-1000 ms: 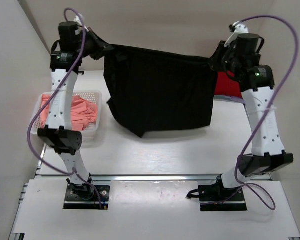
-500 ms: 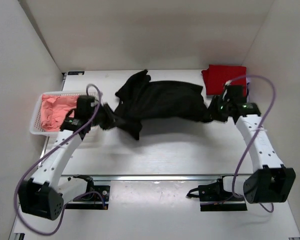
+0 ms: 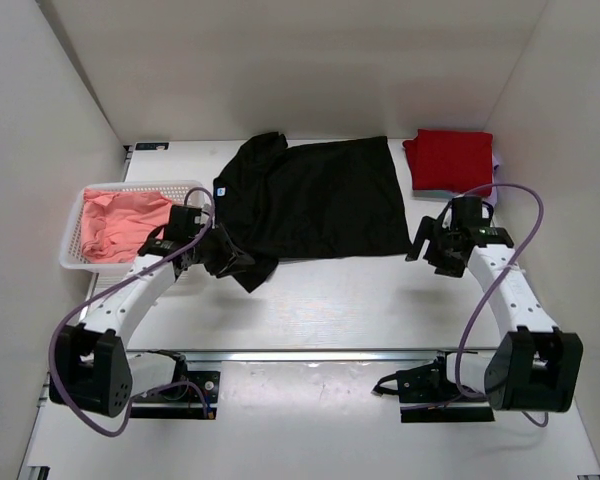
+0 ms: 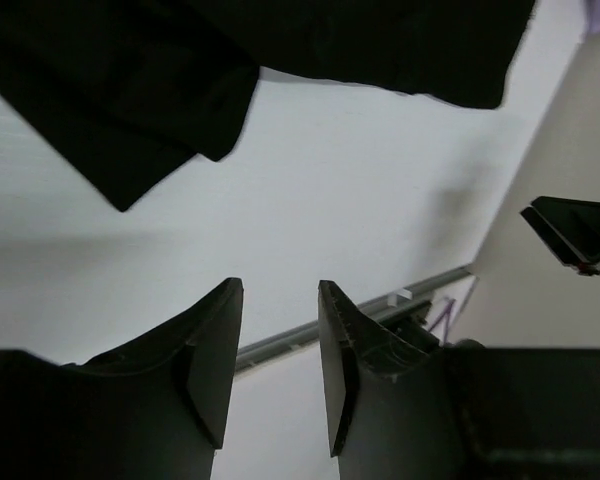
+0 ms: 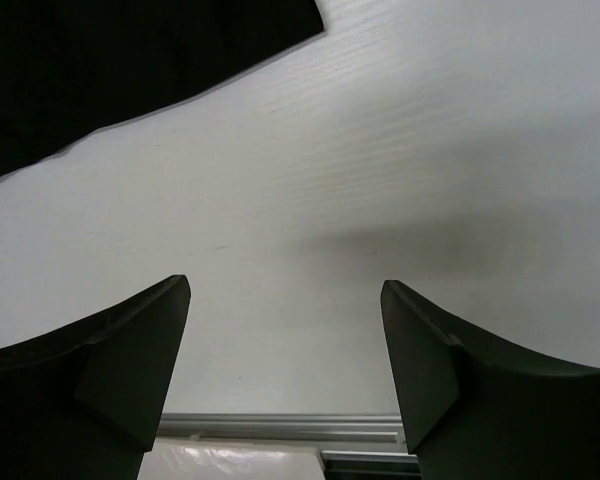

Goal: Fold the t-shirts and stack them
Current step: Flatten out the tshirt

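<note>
Black t-shirt point(image 3: 320, 200) has been lowered from mid-air onto the tabletop point(image 3: 350, 300). Left gripper point(image 4: 277, 370) and right gripper point(image 5: 285, 360) are released and empty, so folding can probably be started.

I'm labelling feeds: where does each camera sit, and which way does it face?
Top external: above and behind, looking down on the white table; the left arm and right arm show whole.
Left wrist: on the left arm, facing along the table past the open left tool.
Right wrist: on the right arm, facing the table past the open right tool.
Shared: all three show the black cloth t-shirt.
</note>
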`<state>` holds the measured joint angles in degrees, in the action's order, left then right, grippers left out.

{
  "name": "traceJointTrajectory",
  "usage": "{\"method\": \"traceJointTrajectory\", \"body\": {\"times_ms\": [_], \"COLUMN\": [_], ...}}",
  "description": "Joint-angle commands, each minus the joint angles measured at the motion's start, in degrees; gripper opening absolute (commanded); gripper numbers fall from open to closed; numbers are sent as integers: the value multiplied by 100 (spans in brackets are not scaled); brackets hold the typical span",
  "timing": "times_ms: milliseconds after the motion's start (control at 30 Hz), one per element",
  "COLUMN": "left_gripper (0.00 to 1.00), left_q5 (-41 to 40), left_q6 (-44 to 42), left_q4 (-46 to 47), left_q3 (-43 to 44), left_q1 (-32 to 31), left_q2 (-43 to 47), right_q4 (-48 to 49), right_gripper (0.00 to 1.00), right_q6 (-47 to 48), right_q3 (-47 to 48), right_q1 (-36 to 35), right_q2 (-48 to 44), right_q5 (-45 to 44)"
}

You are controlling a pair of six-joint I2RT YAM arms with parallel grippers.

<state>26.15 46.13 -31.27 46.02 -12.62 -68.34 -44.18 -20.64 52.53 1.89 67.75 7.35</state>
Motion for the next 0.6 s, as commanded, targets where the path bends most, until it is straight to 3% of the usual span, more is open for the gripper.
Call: {"method": "traceJointTrajectory", "body": {"times_ms": [0, 100, 333, 567], "left_gripper": [48, 56, 62, 62], "left_q5": [-645, -1180, -1569, -1921], "left_q6": [-262, -507, -763, -1045], "left_q4": [-177, -467, -512, -600], "left_q3": [74, 311, 434, 873], "left_q1": [-91, -196, -249, -486], "left_q2": [-250, -645, -1542, -2676], "right_q4": [857, 1087, 1246, 1202], "right_gripper": [75, 75, 77, 79], "right_q6": [114, 148, 104, 78], "right_q3": [-147, 177, 986, 1479], "right_q1": [22, -4, -154, -320], "right_q2": [449, 994, 2242, 3112], "right_q5": [-120, -208, -436, -603]}}
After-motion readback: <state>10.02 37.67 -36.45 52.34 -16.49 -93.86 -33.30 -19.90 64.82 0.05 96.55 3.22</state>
